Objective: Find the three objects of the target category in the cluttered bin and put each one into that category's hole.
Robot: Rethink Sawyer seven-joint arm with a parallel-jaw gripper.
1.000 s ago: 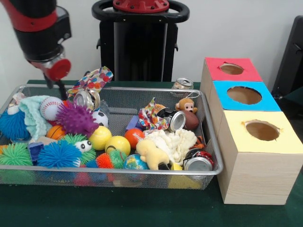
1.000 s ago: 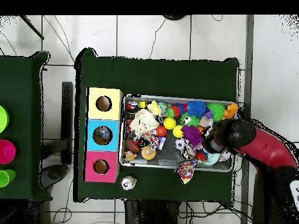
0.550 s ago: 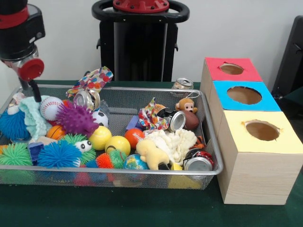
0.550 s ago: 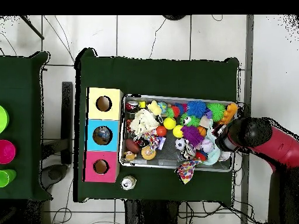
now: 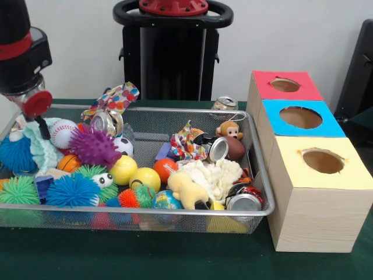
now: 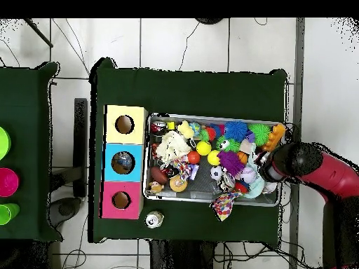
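A wire mesh bin [image 5: 175, 109] is packed with toys: a baseball [image 5: 62, 133], a purple spiky ball [image 5: 93, 147], yellow balls [image 5: 123, 170], crushed cans [image 5: 218, 149], a white plush [image 5: 213, 175] and a monkey plush [image 5: 229, 129]. My gripper [image 5: 41, 123] hangs at the bin's left end, just above a mint-green plush [image 5: 36, 143] beside the baseball. In the overhead view the gripper [image 6: 265, 168] is over the bin's right end [image 6: 279, 175]. I see nothing held in it. Three boxes with top holes stand beside the bin: red [image 5: 262, 81], blue [image 5: 274, 111], yellow [image 5: 291, 169].
One can [image 5: 224, 103] stands on the green table behind the bin, near the red box. A patterned cloth [image 5: 116, 96] drapes over the bin's back rim. The overhead view shows something dark inside the blue box's hole [image 6: 123, 162].
The arm has swung from the bin's back left area out to its left end and come down close to the mint-green plush. The toys have not moved.
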